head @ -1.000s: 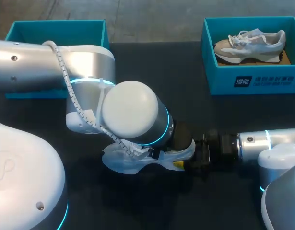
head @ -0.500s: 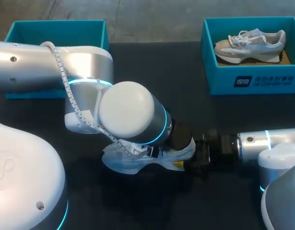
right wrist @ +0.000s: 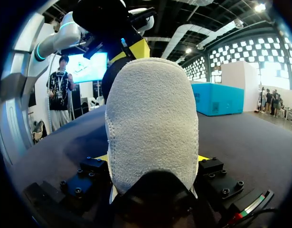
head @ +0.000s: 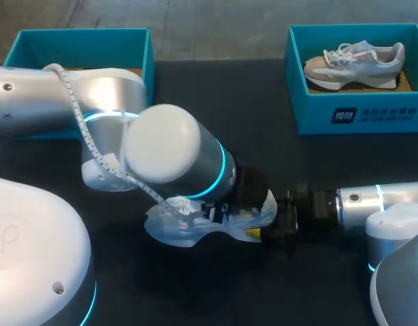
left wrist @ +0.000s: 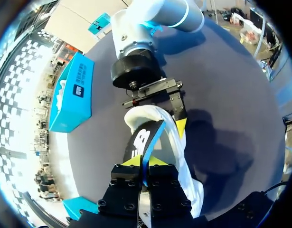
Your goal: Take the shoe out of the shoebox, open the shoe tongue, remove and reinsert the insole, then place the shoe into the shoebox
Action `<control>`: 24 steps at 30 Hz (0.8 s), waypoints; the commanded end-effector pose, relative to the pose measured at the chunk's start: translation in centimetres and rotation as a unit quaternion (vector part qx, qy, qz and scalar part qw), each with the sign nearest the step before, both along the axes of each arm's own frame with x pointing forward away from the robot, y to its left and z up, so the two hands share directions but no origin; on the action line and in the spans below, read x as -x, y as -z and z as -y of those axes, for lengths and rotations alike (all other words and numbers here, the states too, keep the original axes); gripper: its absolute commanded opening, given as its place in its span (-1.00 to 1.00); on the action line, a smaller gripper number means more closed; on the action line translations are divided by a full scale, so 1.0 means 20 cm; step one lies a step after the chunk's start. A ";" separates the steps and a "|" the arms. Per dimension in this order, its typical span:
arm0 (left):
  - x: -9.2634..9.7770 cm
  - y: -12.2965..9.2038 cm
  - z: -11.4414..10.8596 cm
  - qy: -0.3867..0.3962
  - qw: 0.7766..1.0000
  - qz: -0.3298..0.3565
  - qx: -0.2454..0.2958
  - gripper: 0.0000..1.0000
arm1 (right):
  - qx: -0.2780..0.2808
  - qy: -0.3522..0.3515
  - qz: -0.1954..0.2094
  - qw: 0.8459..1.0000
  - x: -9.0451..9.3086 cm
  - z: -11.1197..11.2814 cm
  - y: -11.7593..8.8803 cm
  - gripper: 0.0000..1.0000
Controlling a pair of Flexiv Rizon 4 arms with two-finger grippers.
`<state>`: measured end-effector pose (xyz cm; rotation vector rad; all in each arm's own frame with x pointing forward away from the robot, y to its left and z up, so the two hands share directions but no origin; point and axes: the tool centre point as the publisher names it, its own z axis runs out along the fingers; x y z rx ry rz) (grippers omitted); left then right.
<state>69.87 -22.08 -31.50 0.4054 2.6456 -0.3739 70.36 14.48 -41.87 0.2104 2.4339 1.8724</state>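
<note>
Left arm point(head: 161, 153) swung left, shoe point(head: 169, 229) on table point(head: 215, 102)

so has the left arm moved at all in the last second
Yes. The left arm has swung toward the view's left, its rounded joint drawing nearer the left shoebox.

In the head view my left arm point(head: 169, 157) covers part of the shoe point(head: 169, 231); also part of the left shoebox point(head: 79, 35).

Head view looks down from above; both wrist views closely share the shoe point(right wrist: 153, 123).
</note>
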 end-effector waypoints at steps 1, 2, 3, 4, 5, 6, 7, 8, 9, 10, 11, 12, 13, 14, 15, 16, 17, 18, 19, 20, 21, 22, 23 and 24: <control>-0.02 -0.01 -0.05 0.009 0.999 -0.033 0.036 -1.00 | 0.001 0.000 -0.001 1.000 0.00 0.00 0.01 -1.00; -0.02 -0.01 -0.05 0.009 0.998 -0.038 0.040 -1.00 | 0.001 0.000 -0.001 1.000 0.00 0.00 0.01 -1.00; -0.02 -0.01 -0.05 0.006 0.998 -0.040 0.044 -1.00 | 0.001 0.000 -0.001 1.000 0.00 0.00 0.01 -1.00; -0.02 -0.01 -0.05 0.006 0.998 -0.040 0.044 -1.00 | 0.001 0.000 -0.001 1.000 0.00 0.00 0.01 -1.00; -0.02 -0.02 -0.04 0.006 0.997 -0.052 0.056 -1.00 | 0.001 0.000 -0.001 1.000 0.00 0.00 0.01 -1.00; -0.02 -0.02 -0.04 0.004 0.997 -0.054 0.059 -1.00 | 0.001 0.000 -0.001 1.000 0.00 0.00 0.01 -1.00; -0.02 -0.02 -0.04 0.002 0.996 -0.056 0.063 -1.00 | 0.001 0.000 -0.001 1.000 0.00 0.00 0.01 -1.00; -0.02 -0.03 -0.03 0.005 0.996 -0.060 0.068 -1.00 | 0.001 0.000 -0.001 1.000 0.00 0.00 0.01 -1.00; -0.02 -0.03 -0.03 0.004 0.996 -0.061 0.070 -1.00 | 0.001 0.000 -0.001 1.000 0.00 0.00 0.01 -1.00; -0.02 -0.03 -0.03 0.004 0.996 -0.061 0.070 -1.00 | 0.001 0.000 -0.001 1.000 0.00 0.00 0.01 -1.00; -0.02 -0.04 -0.03 0.003 0.995 -0.063 0.075 -1.00 | 0.001 0.000 -0.001 1.000 0.00 0.00 0.01 -1.00; -0.02 -0.04 -0.03 0.003 0.995 -0.065 0.077 -1.00 | 0.001 0.000 -0.001 1.000 0.00 0.00 0.01 -1.00; -0.02 -0.04 -0.02 0.002 0.995 -0.066 0.079 -1.00 | 0.001 0.000 -0.001 1.000 0.00 0.00 0.01 -1.00; -0.02 -0.05 -0.02 0.002 0.995 -0.067 0.080 -1.00 | 0.001 0.000 -0.001 1.000 0.00 0.00 0.01 -1.00; -0.02 -0.05 -0.01 0.002 0.994 -0.067 0.081 -1.00 | 0.001 0.000 -0.001 1.000 0.00 0.00 0.01 -1.00; -0.02 -0.05 -0.01 0.002 0.994 -0.067 0.081 -1.00 | 0.001 0.000 -0.001 1.000 0.00 0.00 0.01 -1.00; -0.02 -0.05 0.00 0.002 0.994 -0.072 0.088 -1.00 | 0.001 0.000 -0.001 1.000 0.00 0.00 0.01 -1.00; -0.02 -0.06 0.00 0.002 0.993 -0.075 0.092 -1.00 | 0.001 0.000 -0.001 1.000 0.00 0.00 0.01 -1.00; -0.02 -0.06 0.00 0.003 0.992 -0.078 0.097 -1.00 | 0.001 0.000 -0.001 1.000 0.00 0.00 0.01 -1.00; -0.01 -0.07 0.01 0.004 0.991 -0.081 0.102 -1.00 | 0.001 0.000 -0.001 1.000 0.00 0.00 0.01 -1.00; -0.01 -0.08 0.01 0.005 0.991 -0.082 0.104 -1.00 | 0.001 0.000 -0.001 1.000 0.00 0.00 0.01 -1.00; -0.01 -0.08 0.02 0.005 0.991 -0.083 0.105 -1.00 | 0.001 0.000 -0.001 1.000 0.00 0.00 0.01 -1.00; 0.00 -0.09 0.03 0.008 0.990 -0.085 0.108 -1.00 | 0.001 0.000 -0.001 1.000 0.00 0.00 0.01 -1.00; 0.01 -0.09 0.04 0.009 0.990 -0.086 0.110 -1.00 | 0.001 0.000 -0.001 1.000 0.00 0.00 0.01 -1.00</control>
